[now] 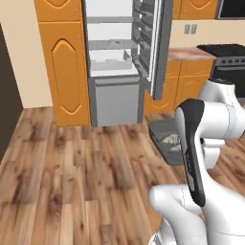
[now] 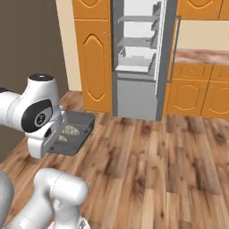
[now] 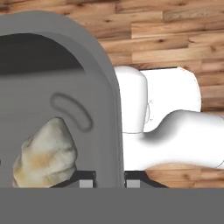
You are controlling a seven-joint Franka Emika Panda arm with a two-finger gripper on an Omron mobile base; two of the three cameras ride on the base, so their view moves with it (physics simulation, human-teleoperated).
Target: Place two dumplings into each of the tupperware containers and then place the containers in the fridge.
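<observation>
My gripper (image 3: 110, 180) is shut on the rim of the dark grey tupperware container (image 3: 103, 83), one fingertip (image 3: 86, 182) inside the wall and one outside. A beige dumpling (image 3: 43, 155) lies inside close to the fingers. In the base views the container (image 1: 161, 130) (image 2: 79, 125) hangs level above the floor beside my arm, with two dumplings (image 2: 68, 133) in it. The fridge (image 1: 115, 100) (image 2: 134, 96) stands ahead with its door (image 1: 158, 48) swung open, showing pale shelves and a drawer.
Orange cabinets (image 1: 67, 72) flank the fridge. A counter (image 1: 189, 53) with a black stove (image 1: 227, 60) runs to the right. A dark wall (image 2: 27, 40) stands at the left. Wooden floor (image 1: 86, 167) stretches between me and the fridge.
</observation>
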